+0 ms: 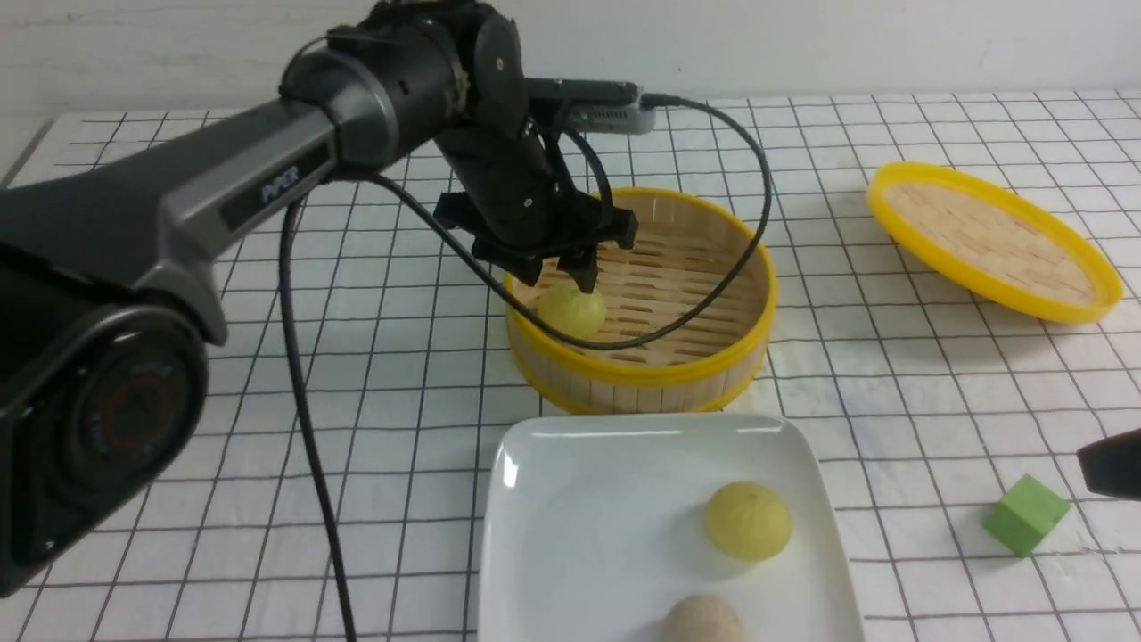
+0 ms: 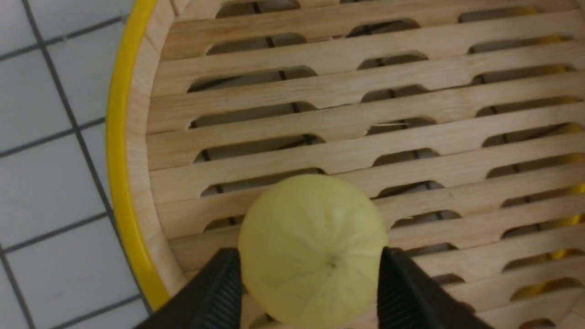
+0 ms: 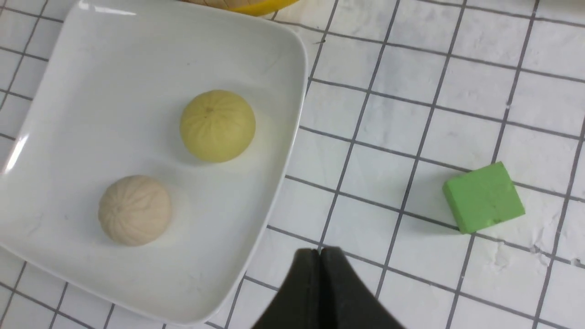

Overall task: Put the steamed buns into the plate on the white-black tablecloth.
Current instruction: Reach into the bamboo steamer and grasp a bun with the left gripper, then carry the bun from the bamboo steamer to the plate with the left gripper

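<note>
One pale yellow steamed bun rests on the slatted floor of the bamboo steamer basket, near its left wall. My left gripper reaches down into the basket, open, one finger on each side of this bun. The white square plate lies on the white-black tablecloth, in front of the basket. It holds a yellow bun and a beige bun. My right gripper is shut and empty, right of the plate.
The basket's yellow rim runs close beside the left fingers. A flat yellow-rimmed woven lid lies at the back right. A green cube sits on the cloth near my right gripper. The left arm's cable hangs over the cloth.
</note>
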{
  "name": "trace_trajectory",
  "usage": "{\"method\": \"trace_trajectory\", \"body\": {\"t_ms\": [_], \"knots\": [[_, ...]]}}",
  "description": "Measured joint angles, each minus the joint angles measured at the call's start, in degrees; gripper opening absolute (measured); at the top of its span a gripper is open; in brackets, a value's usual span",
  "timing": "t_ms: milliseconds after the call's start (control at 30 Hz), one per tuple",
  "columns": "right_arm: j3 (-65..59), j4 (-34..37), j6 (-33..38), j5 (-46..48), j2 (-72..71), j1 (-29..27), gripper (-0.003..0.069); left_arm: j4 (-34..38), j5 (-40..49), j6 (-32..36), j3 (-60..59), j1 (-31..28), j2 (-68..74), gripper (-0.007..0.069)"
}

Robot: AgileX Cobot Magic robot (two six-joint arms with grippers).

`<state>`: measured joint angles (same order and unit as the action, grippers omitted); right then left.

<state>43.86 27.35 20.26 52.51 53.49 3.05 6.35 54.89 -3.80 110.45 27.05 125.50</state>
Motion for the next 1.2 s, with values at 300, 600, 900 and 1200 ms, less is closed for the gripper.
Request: {"method": "trace_trajectory", "body": {"t_ms": [300, 600, 900, 1200], "knots": [[0.0, 0.2, 0.0, 0.0, 0.0, 0.0, -0.0001, 0.3, 5.0, -0.5, 1.2, 0.0, -0.1, 0.0021], [0.0, 0.2, 0.0, 0.0, 0.0, 0.0, 0.0004, 0.9, 13.7, -0.4, 2.5, 0.1, -18.7, 0.002], [0.0, 0.2, 0.4, 0.0, -1.6, 0.0, 0.0012, 0.7, 16.0, 0.6, -9.9, 4.6, -32.5, 0.002], [0.0, -1.5, -0.9, 5.4, -18.2, 0.0, 0.0012, 1.4, -14.2, -6.6, -42.5, 14.4, -29.6, 0.0053]]}}
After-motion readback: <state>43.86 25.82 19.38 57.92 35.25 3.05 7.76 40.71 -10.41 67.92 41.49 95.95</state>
